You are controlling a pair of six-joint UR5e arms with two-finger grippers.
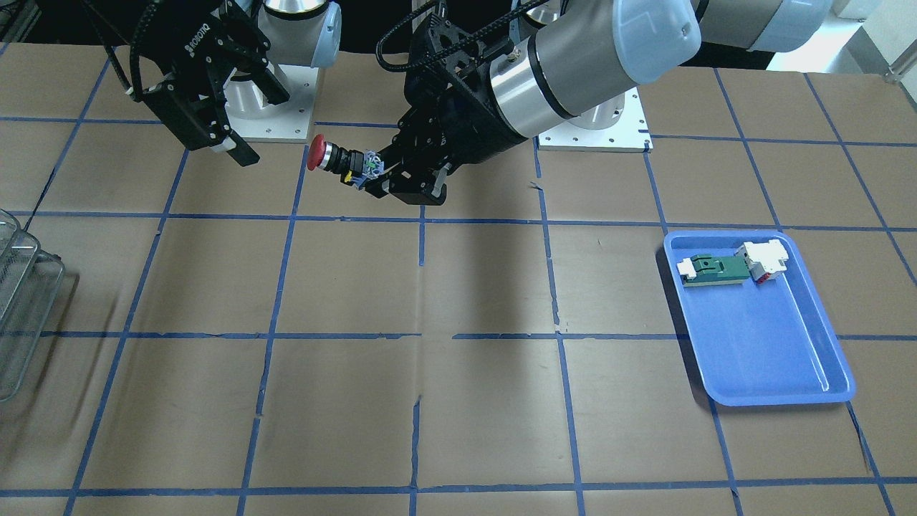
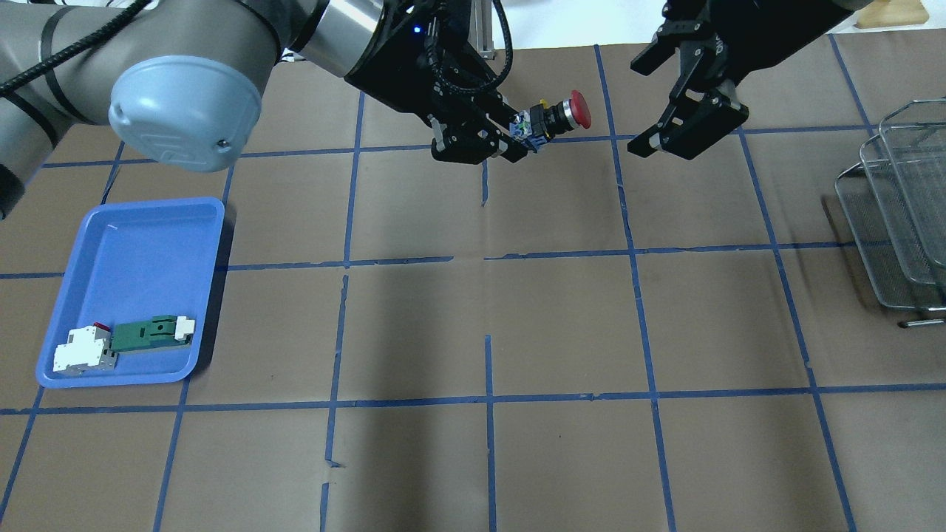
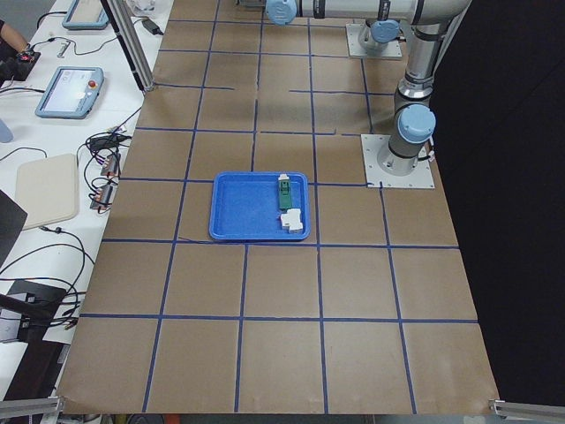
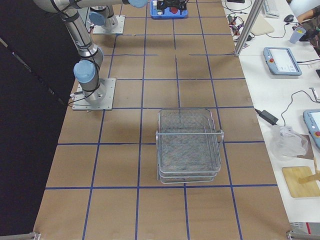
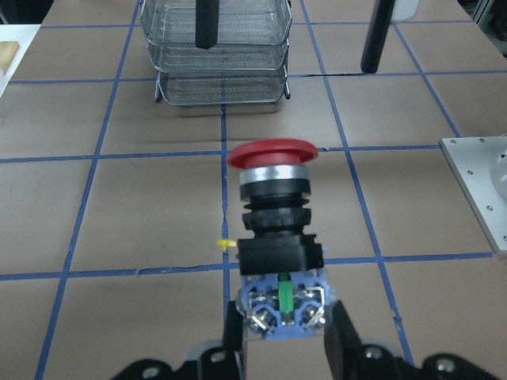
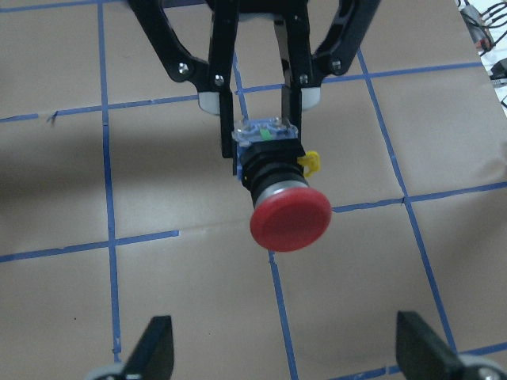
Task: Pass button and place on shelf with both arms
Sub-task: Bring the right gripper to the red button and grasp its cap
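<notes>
The button has a red mushroom head, a black body and a blue-green rear block. My left gripper is shut on the rear block and holds the button above the table, red head pointing at my right gripper. The right gripper is open and empty, a short gap from the head. The front view shows the button, the left gripper and the right gripper. In the right wrist view the button hangs ahead of my open fingertips. The wire-mesh shelf stands at the table's right end.
A blue tray on the left side of the table holds a green-and-white flat part and a white block with red. The shelf also shows in the left wrist view and the exterior right view.
</notes>
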